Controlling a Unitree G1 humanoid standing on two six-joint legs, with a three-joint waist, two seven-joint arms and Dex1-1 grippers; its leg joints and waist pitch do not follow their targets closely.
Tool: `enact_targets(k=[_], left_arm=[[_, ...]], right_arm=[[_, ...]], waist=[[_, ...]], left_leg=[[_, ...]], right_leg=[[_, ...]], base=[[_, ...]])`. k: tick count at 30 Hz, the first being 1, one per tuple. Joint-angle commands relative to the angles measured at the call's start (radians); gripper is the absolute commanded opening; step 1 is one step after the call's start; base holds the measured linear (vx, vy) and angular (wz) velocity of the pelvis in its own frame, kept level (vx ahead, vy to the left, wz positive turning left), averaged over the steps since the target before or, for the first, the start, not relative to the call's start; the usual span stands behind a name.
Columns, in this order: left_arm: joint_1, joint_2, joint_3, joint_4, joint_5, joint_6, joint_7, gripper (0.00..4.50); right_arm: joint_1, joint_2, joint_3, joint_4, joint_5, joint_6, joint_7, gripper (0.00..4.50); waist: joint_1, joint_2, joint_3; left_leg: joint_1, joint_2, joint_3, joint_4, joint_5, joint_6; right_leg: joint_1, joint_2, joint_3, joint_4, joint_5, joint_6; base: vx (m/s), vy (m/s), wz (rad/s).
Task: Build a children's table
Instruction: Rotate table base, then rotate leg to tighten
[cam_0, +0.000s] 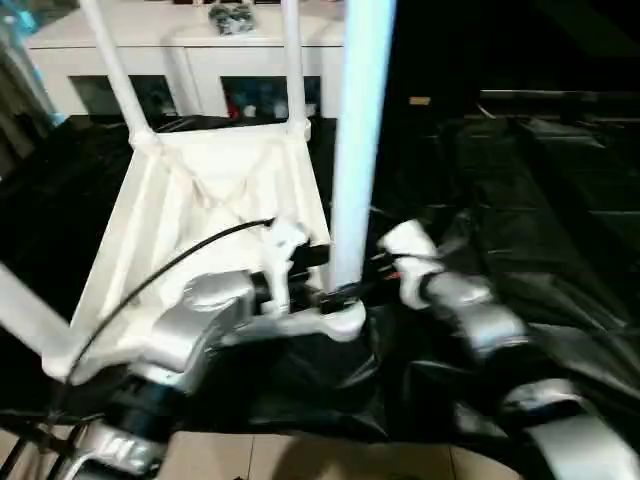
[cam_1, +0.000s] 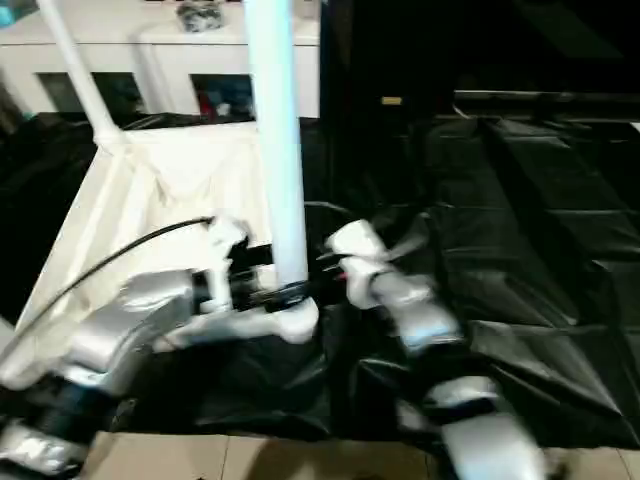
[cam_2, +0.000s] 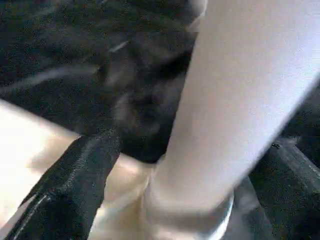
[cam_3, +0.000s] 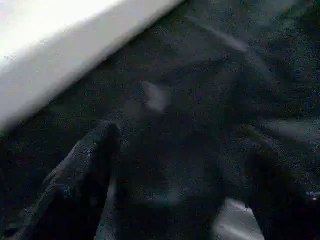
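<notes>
In the head views, the silver forearms reach to the upturned white tabletop (cam_0: 215, 190) on black sheeting (cam_0: 520, 220); an upright leg (cam_0: 358, 150) stands in its near corner socket (cam_0: 340, 318). In the left wrist view, the left gripper (cam_2: 185, 185) has its jaws spread either side of that leg, fingers (cam_2: 75, 185) not pressing it. In the right wrist view, the right gripper (cam_3: 180, 185) hangs released over the sheeting beside the leg.

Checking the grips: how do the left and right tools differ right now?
The left tool has its fingers on either side of the near leg, just above its socket; the right tool is open with nothing between its fingers, over black sheeting. Both sit low near that corner.
</notes>
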Motion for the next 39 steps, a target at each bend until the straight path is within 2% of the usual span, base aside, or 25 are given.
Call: enact_targets(k=[1,4,5,6,7,8,10,11,12,13,14,16,17,18,19,21,24,25,26,27,29,31,34,37,39], left_arm=[[0.008,0.022,0.013,0.024,0.032,-0.027,-0.001,4.42],[0.022,0.054,-0.013,0.024,0.025,-0.038,-0.07,4.42],[0.016,0.067,-0.031,0.044,0.035,-0.063,-0.105,4.42],[0.014,0.07,-0.037,0.052,0.04,-0.073,-0.115,4.42],[0.012,0.073,-0.041,0.062,0.047,-0.087,-0.125,4.42],[-0.001,0.077,-0.047,0.089,0.051,-0.105,-0.153,4.26],[-0.021,0.076,-0.044,0.132,0.056,-0.134,-0.178,4.15],[-0.066,0.089,-0.05,0.215,0.075,-0.175,-0.232,4.07],[-0.066,0.089,-0.05,0.215,0.075,-0.175,-0.232,4.07],[-0.089,0.101,-0.06,0.253,0.089,-0.188,-0.262,4.04],[-0.105,0.111,-0.068,0.276,0.098,-0.192,-0.284,3.81],[-0.13,0.122,-0.074,0.313,0.11,-0.204,-0.312,3.66],[-0.144,0.125,-0.075,0.335,0.111,-0.216,-0.327,3.59],[-0.157,0.126,-0.073,0.357,0.108,-0.227,-0.341,3.48],[-0.164,0.127,-0.071,0.369,0.106,-0.233,-0.349,3.48],[-0.2,0.131,-0.072,0.434,0.113,-0.264,-0.402,3.2],[-0.226,0.131,-0.073,0.484,0.122,-0.287,-0.433,3.1],[-0.245,0.131,-0.073,0.517,0.125,-0.294,-0.452,3.0],[-0.254,0.13,-0.072,0.537,0.13,-0.299,-0.461,2.77],[-0.259,0.129,-0.072,0.549,0.133,-0.303,-0.466,2.73],[-0.267,0.129,-0.074,0.575,0.141,-0.311,-0.473,2.64],[-0.275,0.128,-0.074,0.603,0.146,-0.323,-0.481,2.36],[-0.283,0.128,-0.075,0.638,0.156,-0.338,-0.492,2.3],[-0.293,0.124,-0.07,0.673,0.165,-0.355,-0.499,1.91],[-0.295,0.124,-0.067,0.686,0.166,-0.359,-0.499,1.88]], right_arm=[[0.02,-0.017,-0.001,-0.053,0.01,0.012,0.055,3.77],[0.074,-0.092,0.018,-0.165,0.036,0.042,0.188,3.77],[0.102,-0.13,0.021,-0.232,0.066,0.063,0.256,3.77],[0.111,-0.142,0.022,-0.255,0.077,0.07,0.278,3.77],[0.12,-0.154,0.023,-0.278,0.088,0.079,0.298,3.77],[0.133,-0.175,0.027,-0.313,0.097,0.08,0.324,3.77],[0.147,-0.198,0.033,-0.353,0.105,0.087,0.354,3.77],[0.175,-0.243,0.05,-0.426,0.114,0.112,0.418,3.77],[0.175,-0.243,0.05,-0.426,0.114,0.112,0.418,3.77],[0.19,-0.262,0.057,-0.46,0.118,0.127,0.449,3.77],[0.2,-0.275,0.061,-0.485,0.125,0.14,0.47,3.77],[0.219,-0.299,0.069,-0.53,0.138,0.167,0.507,3.77],[0.23,-0.312,0.073,-0.557,0.146,0.183,0.525,3.77],[0.238,-0.324,0.076,-0.578,0.155,0.192,0.542,3.77],[0.243,-0.329,0.078,-0.589,0.159,0.197,0.55,3.77],[0.257,-0.35,0.08,-0.635,0.179,0.22,0.573,3.77],[0.26,-0.359,0.079,-0.659,0.186,0.238,0.581,3.77],[0.259,-0.364,0.079,-0.671,0.189,0.249,0.587,3.77],[0.26,-0.366,0.079,-0.678,0.189,0.255,0.59,3.77],[0.26,-0.368,0.079,-0.683,0.189,0.258,0.593,3.77],[0.261,-0.372,0.079,-0.693,0.191,0.268,0.596,3.77],[0.263,-0.378,0.08,-0.705,0.197,0.28,0.598,3.77],[0.264,-0.382,0.081,-0.716,0.203,0.293,0.6,3.77],[0.264,-0.386,0.081,-0.723,0.211,0.305,0.606,3.77],[0.263,-0.388,0.082,-0.727,0.215,0.313,0.611,3.77]], waist=[[0.008,0.001,-0.062],[0.017,0.0,-0.061],[0.021,0.002,-0.061],[0.024,0.0,-0.057],[0.029,0.0,-0.058],[0.03,-0.001,-0.059],[0.033,0.016,-0.056],[0.038,0.008,-0.057],[0.038,0.008,-0.057],[0.042,0.016,-0.057],[0.044,0.016,-0.061],[0.044,0.011,-0.06],[0.046,0.016,-0.062],[0.047,0.019,-0.061],[0.047,0.016,-0.062],[0.047,0.021,-0.06],[0.048,0.02,-0.059],[0.048,0.025,-0.061],[0.048,0.024,-0.06],[0.048,0.026,-0.062],[0.048,0.026,-0.064],[0.048,0.026,-0.064],[0.05,0.027,-0.062],[0.05,0.026,-0.062],[0.05,0.026,-0.061]], left_leg=[[0.003,0.008,0.0,-0.062,-0.2,0.028],[0.005,0.011,0.001,-0.062,-0.2,0.044],[0.007,0.012,0.002,-0.062,-0.203,0.046],[0.007,0.011,0.003,-0.064,-0.212,0.052],[0.007,0.013,0.002,-0.063,-0.213,0.053],[0.006,0.013,0.003,-0.063,-0.208,0.053],[0.008,0.012,0.002,-0.063,-0.22,0.049],[0.01,0.009,0.003,-0.063,-0.22,0.05],[0.01,0.009,0.003,-0.063,-0.22,0.05],[0.007,0.009,0.001,-0.063,-0.209,0.048],[0.007,0.011,-0.001,-0.061,-0.201,0.046],[0.005,0.009,0.0,-0.061,-0.191,0.049],[0.006,0.011,0.0,-0.06,-0.186,0.052],[0.005,0.009,0.001,-0.059,-0.187,0.057],[0.003,0.009,0.0,-0.059,-0.183,0.059],[0.004,0.009,0.0,-0.059,-0.192,0.058],[0.003,0.01,-0.001,-0.061,-0.2,0.052],[0.005,0.01,-0.001,-0.06,-0.197,0.049],[0.004,0.01,-0.002,-0.061,-0.196,0.048],[0.004,0.01,-0.002,-0.06,-0.192,0.048],[0.003,0.01,-0.002,-0.059,-0.181,0.048],[0.003,0.009,-0.002,-0.058,-0.178,0.05],[0.004,0.011,-0.003,-0.061,-0.189,0.048],[0.004,0.011,-0.003,-0.061,-0.201,0.043],[0.004,0.011,-0.002,-0.061,-0.198,0.043]], right_leg=[[0.06,-0.043,0.038,-0.077,-0.092,-0.235],[0.058,-0.044,0.038,-0.079,-0.092,-0.239],[0.056,-0.044,0.037,-0.079,-0.098,-0.245],[0.055,-0.041,0.037,-0.086,-0.115,-0.238],[0.056,-0.044,0.039,-0.081,-0.116,-0.234],[0.055,-0.045,0.038,-0.08,-0.123,-0.234],[0.052,-0.045,0.038,-0.086,-0.149,-0.228],[0.055,-0.04,0.039,-0.092,-0.148,-0.216],[0.055,-0.04,0.039,-0.092,-0.148,-0.216],[0.056,-0.044,0.039,-0.087,-0.128,-0.218],[0.057,-0.046,0.039,-0.081,-0.107,-0.225],[0.059,-0.044,0.038,-0.082,-0.094,-0.229],[0.059,-0.046,0.039,-0.08,-0.077,-0.234],[0.059,-0.044,0.037,-0.083,-0.082,-0.235],[0.062,-0.047,0.038,-0.081,-0.079,-0.239],[0.06,-0.048,0.037,-0.085,-0.115,-0.234],[0.06,-0.049,0.037,-0.089,-0.154,-0.226],[0.058,-0.048,0.037,-0.088,-0.15,-0.226],[0.059,-0.048,0.037,-0.087,-0.147,-0.227],[0.06,-0.048,0.037,-0.087,-0.133,-0.229],[0.061,-0.049,0.036,-0.083,-0.101,-0.239],[0.062,-0.048,0.036,-0.083,-0.093,-0.241],[0.062,-0.05,0.036,-0.084,-0.111,-0.239],[0.061,-0.052,0.036,-0.088,-0.139,-0.235],[0.061,-0.051,0.036,-0.087,-0.136,-0.236]], base=[[0.0,0.0,0.0],[0.0,0.0,0.0],[0.0,0.0,0.0],[0.0,0.0,0.0],[0.0,0.0,0.0],[0.0,0.0,0.0],[0.0,0.0,0.0],[0.0,0.0,0.0],[0.0,0.0,0.0],[0.0,0.0,0.0],[0.0,0.0,0.0],[0.0,0.0,0.0],[0.0,0.0,0.0],[0.0,0.0,0.0],[0.0,0.0,0.0],[0.0,0.0,0.0],[0.0,0.0,0.0],[0.0,0.0,0.0],[0.0,0.0,0.0],[0.0,0.0,0.0],[0.0,0.0,0.0],[0.0,0.0,0.0],[0.0,0.0,0.0],[0.0,0.0,0.0],[0.0,0.0,0.0]])
